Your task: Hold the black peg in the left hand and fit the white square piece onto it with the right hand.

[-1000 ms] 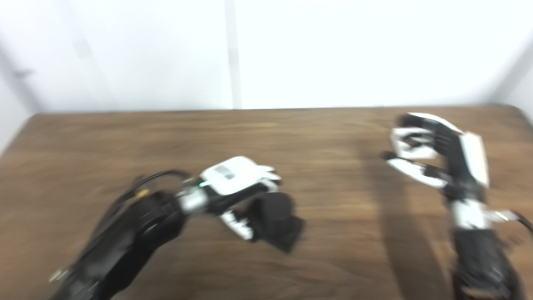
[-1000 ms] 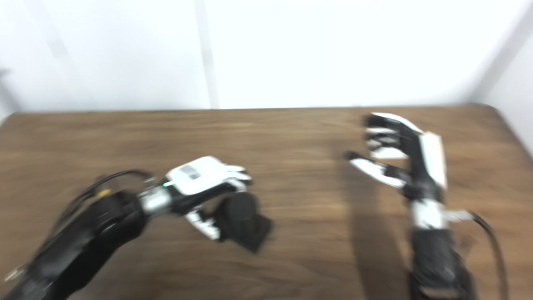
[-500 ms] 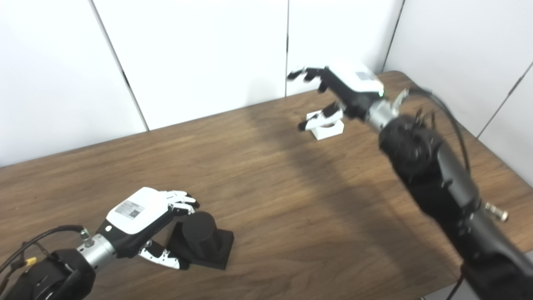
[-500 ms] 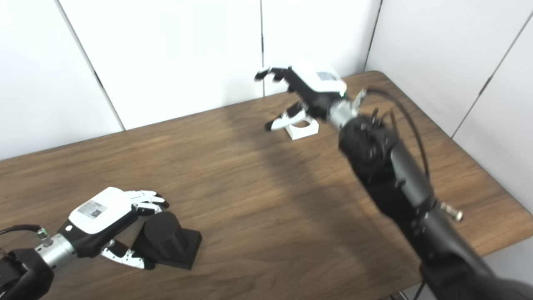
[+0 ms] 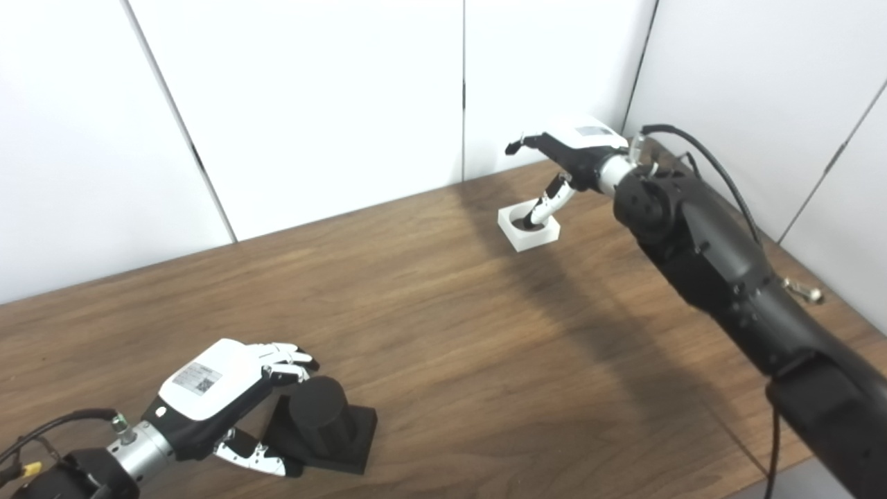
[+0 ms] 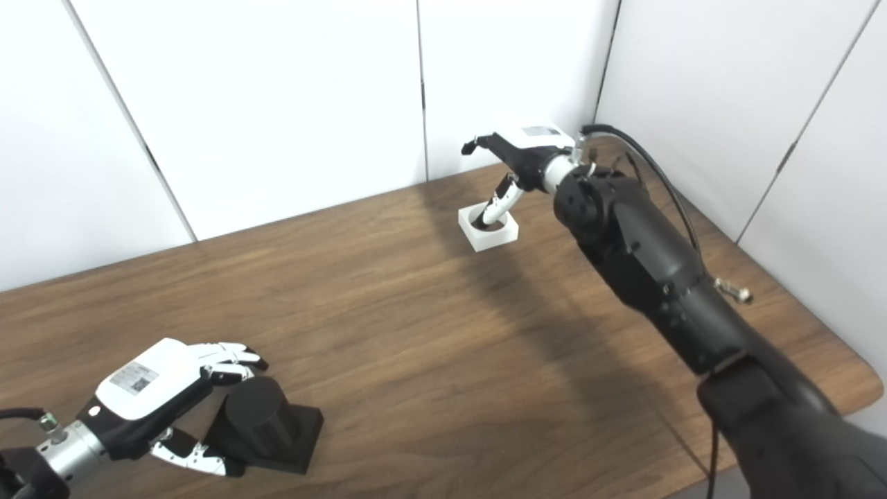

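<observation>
Matte black round peg (image 5: pixel 320 423) on square base at 7 o'clock, left hand (image 5: pixel 220 402) cupping it loosely, white square piece (image 5: pixel 529 226) with round hole at 1 o'clock, right hand (image 5: pixel 572 156) spread, thumb in hole, wood-grain table (image 5: pixel 443 326).

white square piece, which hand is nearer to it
Right. The right hand is over the white square piece, its thumb dipping into the hole. The left hand is far across the table, beside the black peg.

Both head cameras look down across the table (image 5: pixel 443 333), sharing seemingly nearly all of it.
</observation>
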Robot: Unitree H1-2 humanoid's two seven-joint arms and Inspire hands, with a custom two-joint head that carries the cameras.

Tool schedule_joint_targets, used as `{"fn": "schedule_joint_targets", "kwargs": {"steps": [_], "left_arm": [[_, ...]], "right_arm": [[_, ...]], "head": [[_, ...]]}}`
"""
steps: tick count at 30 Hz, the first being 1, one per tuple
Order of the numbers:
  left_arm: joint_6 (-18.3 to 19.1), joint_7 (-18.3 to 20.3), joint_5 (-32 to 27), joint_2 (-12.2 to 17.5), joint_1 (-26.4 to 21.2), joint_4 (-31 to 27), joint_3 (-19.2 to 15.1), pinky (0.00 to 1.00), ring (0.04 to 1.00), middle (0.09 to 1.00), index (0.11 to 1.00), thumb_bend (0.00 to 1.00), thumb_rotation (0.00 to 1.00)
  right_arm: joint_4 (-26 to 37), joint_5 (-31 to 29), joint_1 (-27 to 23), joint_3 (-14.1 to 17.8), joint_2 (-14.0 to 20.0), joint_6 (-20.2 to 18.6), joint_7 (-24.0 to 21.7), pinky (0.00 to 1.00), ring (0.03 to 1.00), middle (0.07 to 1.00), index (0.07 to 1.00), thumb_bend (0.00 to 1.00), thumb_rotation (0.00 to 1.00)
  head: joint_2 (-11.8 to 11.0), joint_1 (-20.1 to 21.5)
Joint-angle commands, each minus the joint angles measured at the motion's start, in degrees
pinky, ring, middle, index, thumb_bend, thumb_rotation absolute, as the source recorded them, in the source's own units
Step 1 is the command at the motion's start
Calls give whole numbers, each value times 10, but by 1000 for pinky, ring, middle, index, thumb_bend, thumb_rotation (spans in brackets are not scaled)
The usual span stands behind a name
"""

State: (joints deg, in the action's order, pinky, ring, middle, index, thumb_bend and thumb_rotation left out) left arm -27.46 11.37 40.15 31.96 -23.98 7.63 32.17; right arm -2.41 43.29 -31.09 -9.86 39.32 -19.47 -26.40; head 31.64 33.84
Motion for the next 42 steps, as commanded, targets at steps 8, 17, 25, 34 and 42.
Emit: {"fn": "schedule_joint_targets", "kwargs": {"steps": [8,17,25,34,42], "left_arm": [[6,23,36,40,14,26,17,738,853,823,488,525,64],[6,19,34,40,14,27,17,763,856,826,488,525,63],[6,14,32,42,15,26,19,755,856,821,488,524,64],[7,20,35,40,18,20,14,763,860,821,488,525,65],[7,25,29,38,22,16,10,767,856,818,488,525,65]], "right_arm": [[-30,-7,-66,-27,31,-9,-65,776,921,959,889,741,355],[-62,-10,-77,-35,35,-10,-85,776,927,965,891,716,371],[-62,-9,-81,-38,39,-8,-88,799,943,975,899,704,378],[-64,-24,-95,-43,43,-16,-125,863,969,990,920,767,429],[-90,-38,-109,-53,44,-14,-155,773,957,995,946,906,413]], "head": [[0,-2],[4,-8],[6,-13],[2,-14],[3,-18]]}}
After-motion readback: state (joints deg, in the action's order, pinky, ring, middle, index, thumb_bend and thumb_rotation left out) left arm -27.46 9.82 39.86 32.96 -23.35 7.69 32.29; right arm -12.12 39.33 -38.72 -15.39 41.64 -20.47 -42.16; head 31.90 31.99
